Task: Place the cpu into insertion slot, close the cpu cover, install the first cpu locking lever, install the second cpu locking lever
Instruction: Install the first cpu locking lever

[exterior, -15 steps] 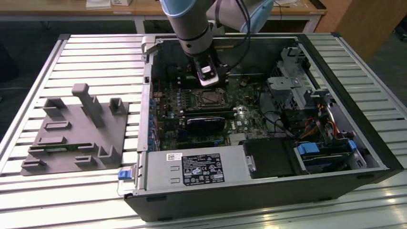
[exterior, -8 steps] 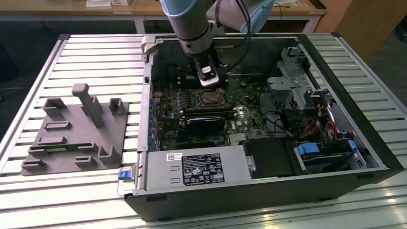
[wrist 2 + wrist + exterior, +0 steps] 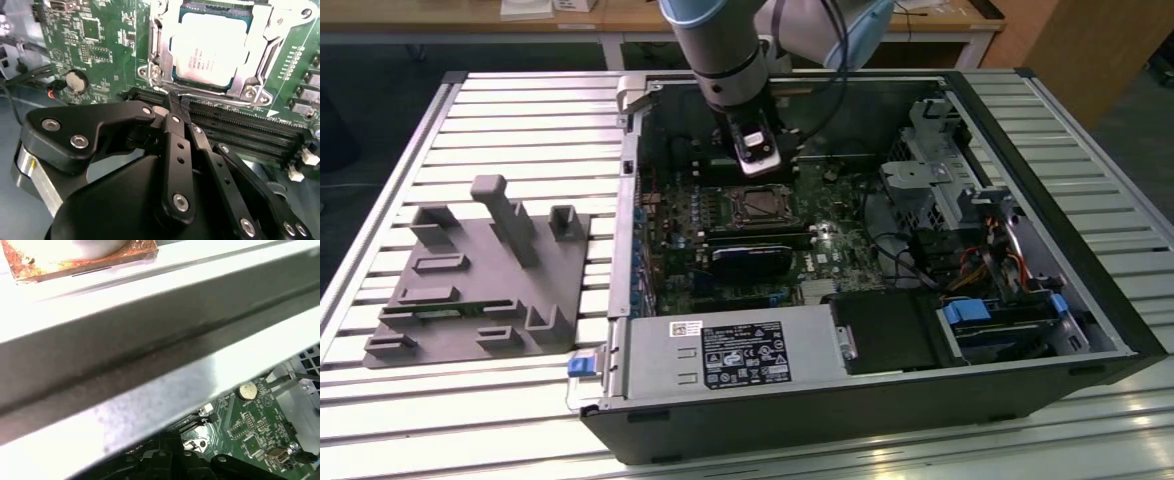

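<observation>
On the slatted metal tabletop point(image 3: 440, 130) lies an open computer case point(image 3: 1067, 240), its side off and its inside facing up, with a grey moulded fixture tray point(image 3: 467, 290) resting close beside it toward the exterior view's left. Inside the case the green motherboard point(image 3: 674, 230) fills the middle, a labelled power supply point(image 3: 720, 350) sits along the near edge, and a long black card point(image 3: 754, 262) lies just beside the socket. The robot arm point(image 3: 727, 60) reaches down into the case from the far side, its wrist hanging just behind the insertion slot point(image 3: 758, 205). In the second wrist view the insertion slot point(image 3: 215, 45) already carries the cpu point(image 3: 210, 50), whose pale metal face lies flat in the middle of the socket. The cpu cover point(image 3: 260, 55) is down over it, its silvery frame lying around the chip's edges and the chip showing through the window. The pincer point(image 3: 177, 107) hovers near the socket's edge, above the black memory slots point(image 3: 240, 130); its black fingers point(image 3: 172, 145) stand drawn close together with nothing between them. A round coin cell battery point(image 3: 76, 80) sits on the board to one side of the socket, and shows as well in the first wrist view point(image 3: 246, 389), beyond a blurred grey edge of the case.
</observation>
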`<action>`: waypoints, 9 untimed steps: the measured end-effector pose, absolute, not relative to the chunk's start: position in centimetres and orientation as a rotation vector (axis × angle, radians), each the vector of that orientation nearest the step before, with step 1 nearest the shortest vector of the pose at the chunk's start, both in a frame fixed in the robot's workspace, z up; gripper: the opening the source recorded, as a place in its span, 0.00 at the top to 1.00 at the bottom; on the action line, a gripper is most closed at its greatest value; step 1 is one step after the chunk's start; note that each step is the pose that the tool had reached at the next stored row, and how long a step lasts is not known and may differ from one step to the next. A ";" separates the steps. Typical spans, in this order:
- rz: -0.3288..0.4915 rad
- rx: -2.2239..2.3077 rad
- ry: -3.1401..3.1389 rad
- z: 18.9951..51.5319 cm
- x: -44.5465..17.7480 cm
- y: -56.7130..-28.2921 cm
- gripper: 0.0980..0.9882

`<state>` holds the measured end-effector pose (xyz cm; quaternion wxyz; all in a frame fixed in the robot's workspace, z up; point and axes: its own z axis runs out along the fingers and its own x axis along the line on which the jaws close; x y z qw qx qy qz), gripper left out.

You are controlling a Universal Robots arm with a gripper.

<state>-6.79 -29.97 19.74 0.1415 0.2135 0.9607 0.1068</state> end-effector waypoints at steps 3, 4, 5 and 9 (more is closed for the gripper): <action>0.308 0.616 2.773 20.3 -6.8 -30.0 0.99; 0.308 0.616 2.773 20.4 -6.8 -30.0 0.99; 0.309 0.616 2.773 20.5 -6.8 -30.0 0.99; 0.310 0.617 2.773 20.5 -6.8 -30.0 0.99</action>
